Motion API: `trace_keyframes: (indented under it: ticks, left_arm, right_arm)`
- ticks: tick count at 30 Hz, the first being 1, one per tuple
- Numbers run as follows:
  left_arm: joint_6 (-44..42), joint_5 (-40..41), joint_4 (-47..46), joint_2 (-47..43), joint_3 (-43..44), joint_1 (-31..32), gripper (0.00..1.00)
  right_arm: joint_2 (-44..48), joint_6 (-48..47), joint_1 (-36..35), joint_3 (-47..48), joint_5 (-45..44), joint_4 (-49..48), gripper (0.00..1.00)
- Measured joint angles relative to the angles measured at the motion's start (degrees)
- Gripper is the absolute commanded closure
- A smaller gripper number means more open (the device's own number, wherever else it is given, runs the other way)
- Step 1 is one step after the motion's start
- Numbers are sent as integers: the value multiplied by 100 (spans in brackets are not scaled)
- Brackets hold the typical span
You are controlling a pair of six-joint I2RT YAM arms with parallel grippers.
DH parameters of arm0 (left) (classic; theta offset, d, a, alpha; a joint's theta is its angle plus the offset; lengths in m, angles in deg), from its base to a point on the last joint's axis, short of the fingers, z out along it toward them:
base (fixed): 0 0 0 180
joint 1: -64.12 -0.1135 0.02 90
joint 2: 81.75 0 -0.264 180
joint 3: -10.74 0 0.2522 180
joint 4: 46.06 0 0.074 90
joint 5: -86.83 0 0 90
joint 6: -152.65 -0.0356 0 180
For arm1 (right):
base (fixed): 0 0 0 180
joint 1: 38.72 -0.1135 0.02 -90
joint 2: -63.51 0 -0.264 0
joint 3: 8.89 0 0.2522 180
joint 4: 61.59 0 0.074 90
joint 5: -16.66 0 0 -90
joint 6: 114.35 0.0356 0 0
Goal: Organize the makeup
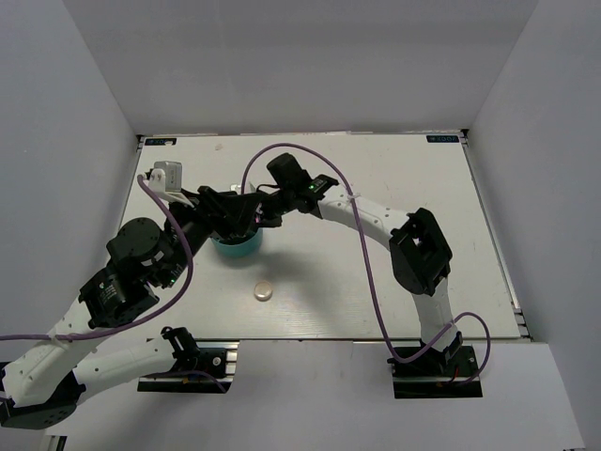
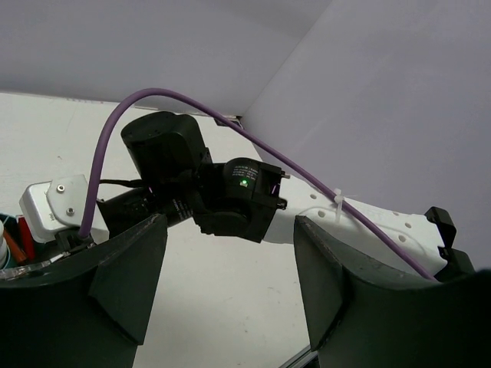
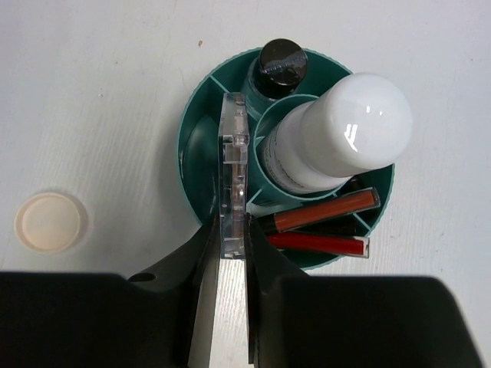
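Observation:
In the right wrist view my right gripper (image 3: 232,238) is shut on the square palette (image 3: 233,172), held on edge over the left compartment of the teal tub (image 3: 198,165). The tub holds the white bottle (image 3: 337,142), a black-capped vial (image 3: 279,63) and two red sticks (image 3: 326,211). The round cream compact (image 3: 49,221) lies on the table in front of the tub in the top view (image 1: 264,291). My left gripper (image 2: 230,284) is open and empty high above the table; the right gripper (image 1: 246,220) is above the tub.
The right arm (image 2: 245,195) fills the left wrist view close in front of the left fingers. The white table (image 1: 376,282) has raised edges, with grey walls on three sides. A white camera box (image 1: 167,175) sits on the left wrist.

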Motion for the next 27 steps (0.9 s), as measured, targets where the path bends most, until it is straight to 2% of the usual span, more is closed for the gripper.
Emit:
trace_keyframes:
  ticks: [10, 27]
  left_arm:
    - [-2, 0, 0, -2, 0, 0, 24]
    - [-2, 0, 2, -31, -2, 0, 23]
  right_arm:
    - [0, -411, -39, 212, -129, 588, 82]
    - [0, -1187, -210, 319, -356, 988, 80]
